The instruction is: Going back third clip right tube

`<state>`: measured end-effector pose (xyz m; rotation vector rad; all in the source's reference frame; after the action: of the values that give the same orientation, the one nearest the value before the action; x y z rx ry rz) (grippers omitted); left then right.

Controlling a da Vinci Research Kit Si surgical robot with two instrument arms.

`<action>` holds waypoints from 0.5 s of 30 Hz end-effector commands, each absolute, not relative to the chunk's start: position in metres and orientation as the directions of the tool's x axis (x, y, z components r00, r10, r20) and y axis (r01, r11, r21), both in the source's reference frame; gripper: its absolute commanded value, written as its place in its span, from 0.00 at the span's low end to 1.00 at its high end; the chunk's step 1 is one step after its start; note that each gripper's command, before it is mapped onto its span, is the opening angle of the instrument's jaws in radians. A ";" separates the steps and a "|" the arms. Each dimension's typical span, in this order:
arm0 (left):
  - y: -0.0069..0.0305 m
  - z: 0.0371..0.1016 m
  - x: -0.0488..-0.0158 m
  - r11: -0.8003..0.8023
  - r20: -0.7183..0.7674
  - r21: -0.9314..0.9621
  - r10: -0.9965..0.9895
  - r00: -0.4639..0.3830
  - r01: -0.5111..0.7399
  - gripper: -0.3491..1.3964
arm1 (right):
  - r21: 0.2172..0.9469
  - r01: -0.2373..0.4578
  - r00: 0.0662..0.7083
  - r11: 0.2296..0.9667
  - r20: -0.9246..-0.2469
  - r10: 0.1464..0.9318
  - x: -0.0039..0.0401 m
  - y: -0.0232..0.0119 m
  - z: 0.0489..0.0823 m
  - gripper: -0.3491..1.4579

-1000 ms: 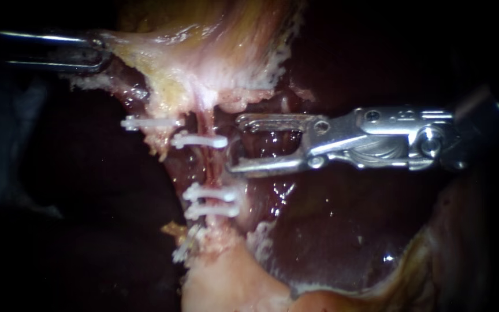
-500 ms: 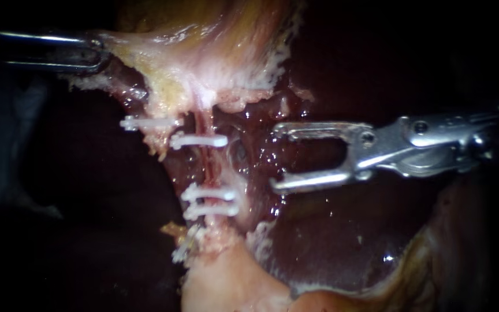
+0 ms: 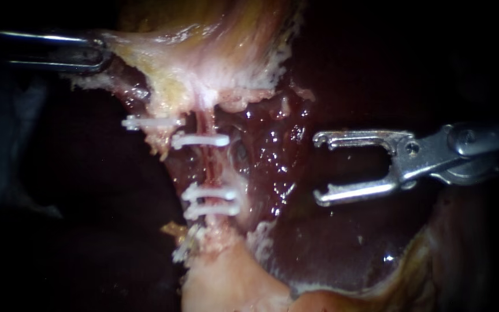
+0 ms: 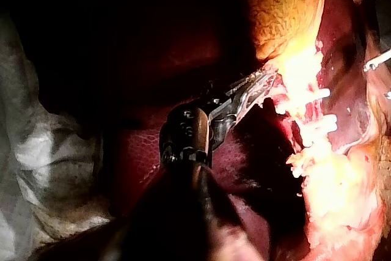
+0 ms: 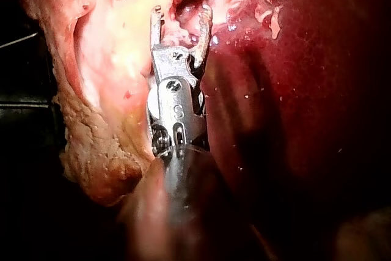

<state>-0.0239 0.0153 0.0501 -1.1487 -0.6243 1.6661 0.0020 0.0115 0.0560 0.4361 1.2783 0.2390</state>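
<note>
Withdrawn to right of frame, right instrument (image 3: 320, 169) jaws wide, empty; three clips (image 3: 199, 140) seated on right tube (image 3: 206, 164); left instrument (image 3: 100, 54) clamping tissue (image 3: 145, 52) upper left; retreat judged nearly complete.

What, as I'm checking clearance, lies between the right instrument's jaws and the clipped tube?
In the endoscope view, only wet, dark red liver lies between the right instrument, jaws open and empty, and the clipped tube.

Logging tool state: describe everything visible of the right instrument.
The right instrument is shiny metal: two slim jaws with hooked tips, forked from a pinned hinge, shaft entering from the right. Its jaws stand open and empty, level above the liver, apart from the white clips on the tube. Nothing visibly touches it.
</note>
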 end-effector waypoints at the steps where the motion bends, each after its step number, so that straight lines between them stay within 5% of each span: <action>1: 0.0153 0.0507 -0.0243 -0.389 -0.400 -0.812 0.914 -0.072 -0.435 0.00 | 0.442 0.066 0.279 0.895 -0.869 0.409 0.0020 0.0116 0.0561 0.47; 15: 0.0151 0.0532 -0.0269 -0.397 -0.407 -0.811 0.911 -0.072 -0.430 0.00 | 0.442 0.066 0.279 0.895 -0.869 0.409 0.0018 0.0117 0.0562 0.47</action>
<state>-0.0269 0.0151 0.0533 -1.1571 -0.6135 1.6703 0.0018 0.0116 0.0563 0.4353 1.2775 0.2400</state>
